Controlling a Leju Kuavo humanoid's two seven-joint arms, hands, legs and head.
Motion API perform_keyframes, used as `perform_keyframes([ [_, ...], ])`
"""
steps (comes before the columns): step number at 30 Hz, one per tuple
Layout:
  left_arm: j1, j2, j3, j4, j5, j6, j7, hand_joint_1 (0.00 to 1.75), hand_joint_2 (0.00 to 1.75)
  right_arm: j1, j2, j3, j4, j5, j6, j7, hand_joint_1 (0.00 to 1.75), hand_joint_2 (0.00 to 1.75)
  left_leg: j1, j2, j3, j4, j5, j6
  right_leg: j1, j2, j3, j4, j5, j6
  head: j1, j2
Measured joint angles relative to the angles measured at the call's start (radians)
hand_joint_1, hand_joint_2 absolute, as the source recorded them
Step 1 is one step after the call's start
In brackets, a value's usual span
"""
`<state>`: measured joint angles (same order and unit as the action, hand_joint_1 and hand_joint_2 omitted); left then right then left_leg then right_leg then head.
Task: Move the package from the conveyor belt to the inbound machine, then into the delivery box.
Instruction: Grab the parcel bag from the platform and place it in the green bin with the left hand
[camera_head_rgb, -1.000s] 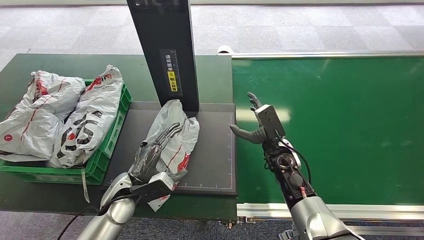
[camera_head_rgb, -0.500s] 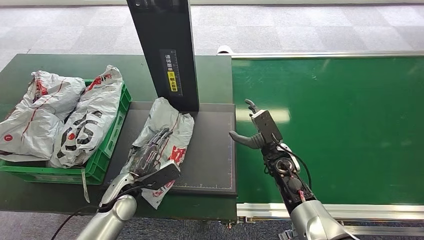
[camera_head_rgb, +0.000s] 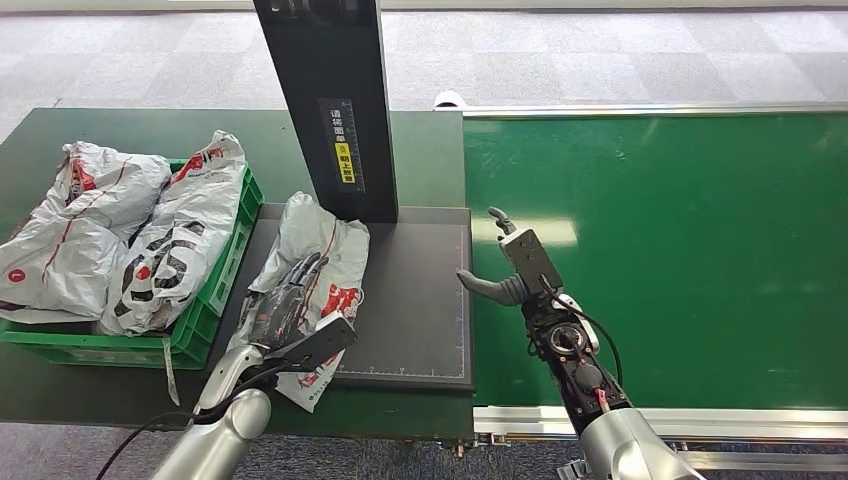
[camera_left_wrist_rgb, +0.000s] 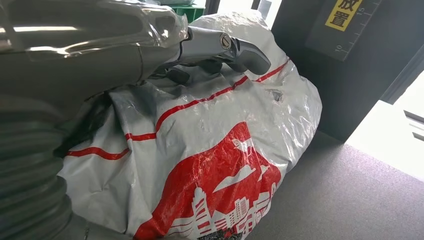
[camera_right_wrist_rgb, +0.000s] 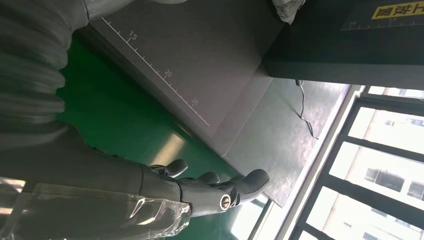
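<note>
A grey plastic package (camera_head_rgb: 322, 238) with red print lies on the left part of the inbound machine's dark platform (camera_head_rgb: 420, 300), its near end hanging over the front edge. My left hand (camera_head_rgb: 283, 300) rests open on top of it, and its thumb (camera_left_wrist_rgb: 235, 47) lies across the bag (camera_left_wrist_rgb: 215, 165) in the left wrist view. My right hand (camera_head_rgb: 497, 270) hovers open with nothing in it at the seam between platform and green conveyor belt (camera_head_rgb: 680, 250). Its spread fingers (camera_right_wrist_rgb: 200, 187) hang above the belt. The green delivery box (camera_head_rgb: 215, 290) stands left of the platform.
The machine's black scanner pillar (camera_head_rgb: 330, 100) rises at the back of the platform, close behind the package. Two similar grey bags (camera_head_rgb: 120, 230) fill the delivery box and bulge over its rim. Grey carpet lies beyond the table.
My left hand has drawn the package leftward across the platform, towards the delivery box. My right hand has pulled back a little and sunk slightly at the belt's edge.
</note>
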<state>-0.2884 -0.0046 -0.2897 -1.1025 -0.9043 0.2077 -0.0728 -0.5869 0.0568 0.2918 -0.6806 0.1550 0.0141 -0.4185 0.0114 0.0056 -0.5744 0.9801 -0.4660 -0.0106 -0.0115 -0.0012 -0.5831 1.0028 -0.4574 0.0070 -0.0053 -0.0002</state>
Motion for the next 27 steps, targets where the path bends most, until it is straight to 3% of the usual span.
perform_keyframes([
  [5, 0.0, -0.002, 0.002, 0.005, -0.074, 0.041, 0.061, 0.01, 1.75, 0.001, 0.0, -0.001, 0.0, 0.008, 0.0, 0.001, 0.0, 1.75, 0.0, 0.0, 0.0, 0.0, 0.0, 0.0, 0.0, 0.0, 0.0, 0.0, 0.0, 0.0, 0.0, 0.0],
  [6, 0.0, -0.003, 0.003, 0.007, -0.092, 0.048, 0.073, 0.14, 1.75, 0.002, 0.0, -0.001, 0.0, 0.011, -0.001, 0.001, 0.0, 1.75, 0.0, 0.0, 0.0, 0.0, 0.0, 0.0, 0.0, 0.0, 0.0, 0.0, 0.0, 0.0, 0.0, 0.0],
  [9, 0.0, -0.004, 0.003, 0.012, -0.128, 0.05, 0.088, 1.4, 1.75, 0.007, 0.0, -0.002, -0.005, 0.017, -0.001, 0.002, 0.0, 1.75, 0.0, 0.0, 0.0, 0.0, 0.0, 0.0, 0.0, 0.0, 0.0, 0.0, 0.0, 0.0, 0.0, 0.0],
  [10, 0.0, -0.005, 0.003, 0.014, -0.136, 0.045, 0.088, 1.71, 1.75, 0.009, 0.0, -0.002, -0.007, 0.018, -0.002, 0.002, 0.0, 1.75, 0.0, 0.0, 0.0, 0.0, 0.0, 0.0, 0.0, 0.0, 0.0, 0.0, 0.0, 0.0, 0.0, 0.0],
  [27, -0.034, -0.008, 0.0, 0.053, -0.188, -0.132, -0.01, 1.75, 1.75, 0.0, 0.001, -0.011, -0.013, 0.046, 0.018, -0.002, 0.0, 1.75, 0.0, -0.002, 0.008, 0.0, 0.0, 0.0, 0.0, -0.001, 0.01, 0.0, -0.001, 0.0, 0.0, 0.0],
])
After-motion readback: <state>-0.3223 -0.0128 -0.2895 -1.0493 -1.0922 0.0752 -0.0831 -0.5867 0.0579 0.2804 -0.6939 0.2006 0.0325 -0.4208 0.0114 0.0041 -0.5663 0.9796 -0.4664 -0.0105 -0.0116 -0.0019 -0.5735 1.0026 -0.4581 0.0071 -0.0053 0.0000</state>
